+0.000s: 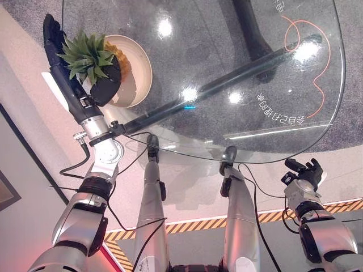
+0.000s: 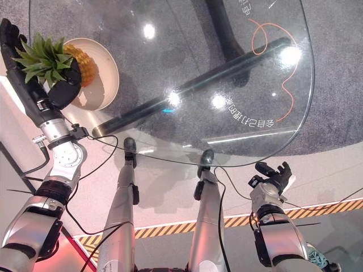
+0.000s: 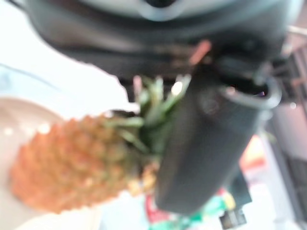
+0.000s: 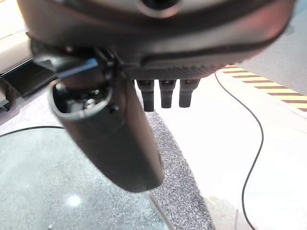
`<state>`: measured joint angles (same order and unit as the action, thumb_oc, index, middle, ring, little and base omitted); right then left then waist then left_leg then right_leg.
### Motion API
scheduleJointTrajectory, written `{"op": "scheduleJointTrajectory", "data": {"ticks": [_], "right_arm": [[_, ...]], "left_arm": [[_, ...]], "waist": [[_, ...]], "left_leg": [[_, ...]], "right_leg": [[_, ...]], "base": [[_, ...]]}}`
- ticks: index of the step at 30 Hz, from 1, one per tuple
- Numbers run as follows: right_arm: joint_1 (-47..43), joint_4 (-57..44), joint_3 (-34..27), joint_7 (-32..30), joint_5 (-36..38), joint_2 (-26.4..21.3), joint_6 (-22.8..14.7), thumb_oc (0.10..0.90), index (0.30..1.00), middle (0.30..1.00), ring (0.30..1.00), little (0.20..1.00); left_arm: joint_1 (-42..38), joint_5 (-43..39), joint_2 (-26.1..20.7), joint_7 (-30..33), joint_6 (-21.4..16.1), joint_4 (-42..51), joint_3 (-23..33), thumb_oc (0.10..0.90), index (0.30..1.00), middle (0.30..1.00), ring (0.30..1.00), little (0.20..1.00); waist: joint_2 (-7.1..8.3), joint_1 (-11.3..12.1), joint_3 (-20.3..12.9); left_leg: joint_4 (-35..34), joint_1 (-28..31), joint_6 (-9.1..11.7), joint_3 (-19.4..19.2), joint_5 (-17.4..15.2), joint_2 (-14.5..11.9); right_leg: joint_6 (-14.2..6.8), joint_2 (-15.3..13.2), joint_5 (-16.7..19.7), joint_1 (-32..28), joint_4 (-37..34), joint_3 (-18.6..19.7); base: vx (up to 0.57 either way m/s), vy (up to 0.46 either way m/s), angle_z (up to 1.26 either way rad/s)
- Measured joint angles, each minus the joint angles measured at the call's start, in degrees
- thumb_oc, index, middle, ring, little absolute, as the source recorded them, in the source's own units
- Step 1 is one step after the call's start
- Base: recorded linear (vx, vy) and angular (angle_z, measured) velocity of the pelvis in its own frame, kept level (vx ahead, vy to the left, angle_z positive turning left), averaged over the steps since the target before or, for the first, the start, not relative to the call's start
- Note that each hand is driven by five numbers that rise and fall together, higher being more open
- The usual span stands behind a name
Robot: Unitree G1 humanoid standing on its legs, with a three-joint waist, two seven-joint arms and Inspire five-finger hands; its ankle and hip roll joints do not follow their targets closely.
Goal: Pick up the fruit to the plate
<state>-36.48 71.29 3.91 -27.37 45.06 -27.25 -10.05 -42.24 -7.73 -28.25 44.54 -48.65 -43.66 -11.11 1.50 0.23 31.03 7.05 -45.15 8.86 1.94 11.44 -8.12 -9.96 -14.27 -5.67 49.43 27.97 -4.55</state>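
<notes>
Orange-skinned and green-crowned, the pineapple lies over the cream plate, which sits at the left edge of the glass table. Note the key relation: the fruit's long axis runs from its leafy crown, at the outer left side of the plate, toward the plate's centre, and your left hand grips it at the crown end. The fingers extend along the far side of the leaves, and the thumb curls round the near side where crown meets body. The left wrist view confirms this: the thumb presses against the base of the leaves, with the fruit body pointing away over the plate.

Judge the task as nearly complete. The fruit is already above the plate; you cannot tell from these views whether its body rests on the plate surface or hangs just over it. The coming move calls for a short descent if needed, then a release with the thumb drawn away from the crown.

Your right hand hangs below the near right edge of the table, well apart from the plate, with fingers relaxed and holding nothing; the right wrist view shows its thumb and fingers free.

Expect glare from the glass surface. A dark bar beneath the glass crosses diagonally, and an orange line printed on the glass loops near the far right corner. Grey carpet lies below, and striped floor tape marks the near side.
</notes>
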Motion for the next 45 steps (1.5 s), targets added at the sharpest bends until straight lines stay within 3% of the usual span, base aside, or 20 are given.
{"op": "scheduleJointTrajectory", "data": {"ticks": [45], "right_arm": [[1.5,-0.2,-1.9,0.0,0.0,-0.4,-0.6,0.800,0.900,0.900,0.900,0.900]], "left_arm": [[2.7,0.6,-2.0,-0.5,0.4,11.3,1.0,0.800,0.900,0.900,0.900,0.900]], "waist": [[-0.65,1.2,0.0]], "left_leg": [[0.0,0.0,0.2,0.3,0.2,0.4]], "right_leg": [[-0.2,-0.6,-0.4,0.1,0.7,-0.2]], "base": [[0.00,0.000,0.00]]}}
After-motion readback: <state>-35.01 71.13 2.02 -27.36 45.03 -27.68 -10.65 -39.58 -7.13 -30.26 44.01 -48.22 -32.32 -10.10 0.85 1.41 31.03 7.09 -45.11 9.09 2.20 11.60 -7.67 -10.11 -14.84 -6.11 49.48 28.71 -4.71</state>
